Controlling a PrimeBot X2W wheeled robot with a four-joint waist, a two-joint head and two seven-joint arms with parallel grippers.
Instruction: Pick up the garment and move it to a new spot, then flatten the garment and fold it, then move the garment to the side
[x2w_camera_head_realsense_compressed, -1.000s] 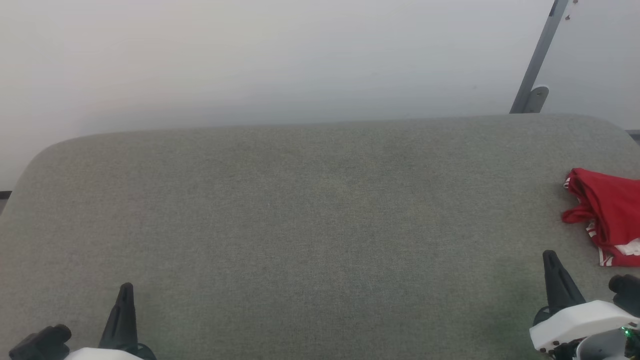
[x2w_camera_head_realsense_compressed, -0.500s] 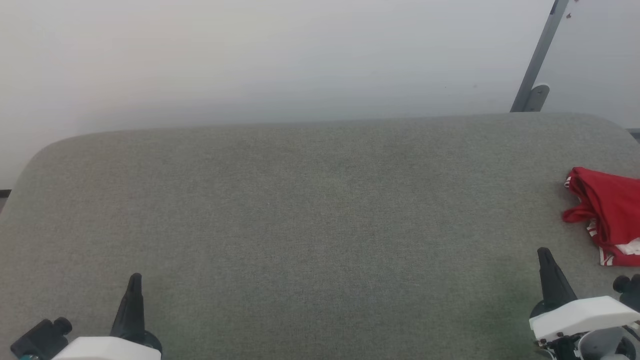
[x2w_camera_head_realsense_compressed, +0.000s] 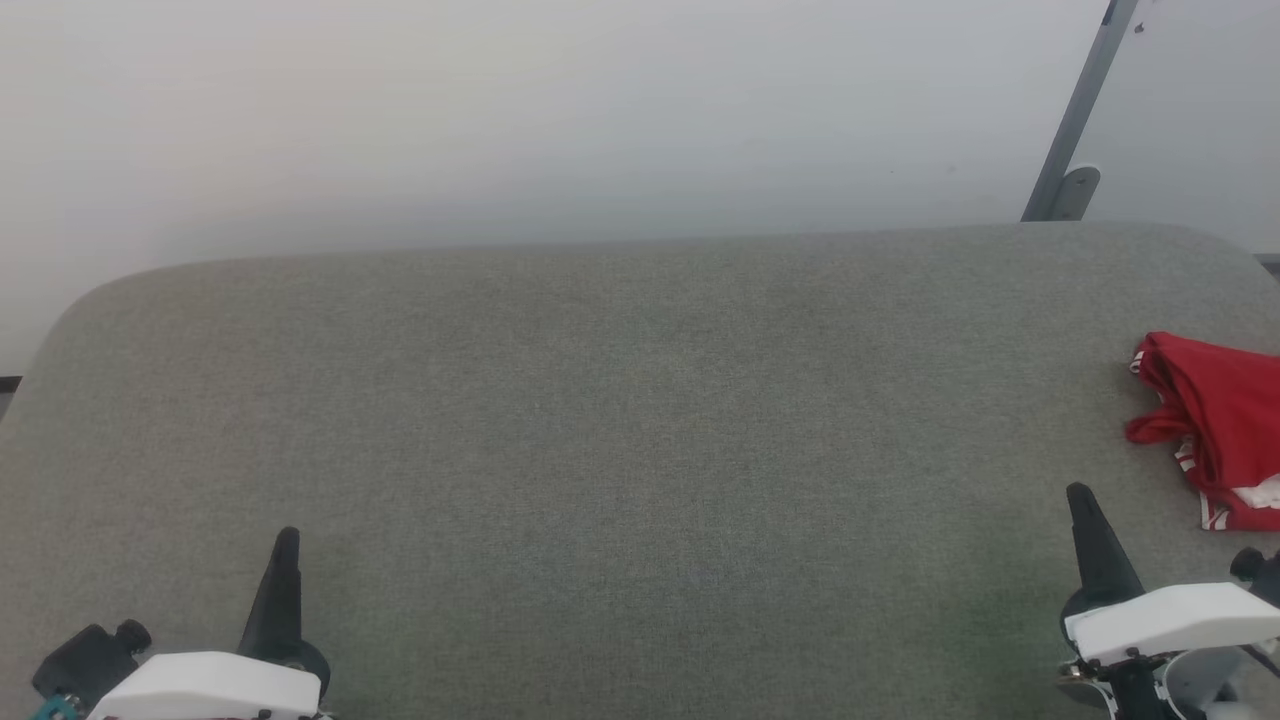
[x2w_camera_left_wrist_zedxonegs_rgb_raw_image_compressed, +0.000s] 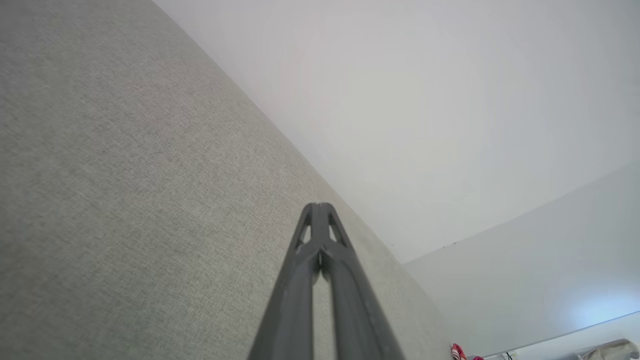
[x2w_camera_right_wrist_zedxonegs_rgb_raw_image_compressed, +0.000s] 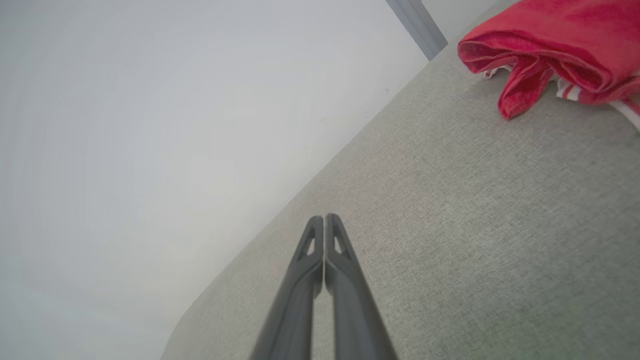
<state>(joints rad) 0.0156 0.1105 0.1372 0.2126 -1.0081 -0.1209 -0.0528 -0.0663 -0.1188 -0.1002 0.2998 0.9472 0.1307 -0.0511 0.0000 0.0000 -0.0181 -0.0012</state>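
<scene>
Head view: garment (x2w_camera_head_realsense_compressed: 1222, 425) lies near, right of and beyond the right end effector (x2w_camera_head_realsense_compressed: 1080, 498), pressed together.

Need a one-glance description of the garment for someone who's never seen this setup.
Start from the wide grey fabric-covered surface against the pale wall. Follow it to its right edge, just beyond the right end effector: the garment lies there folded in a layered bundle. It is the one bright red item, with red-and-white striped trim.
</scene>
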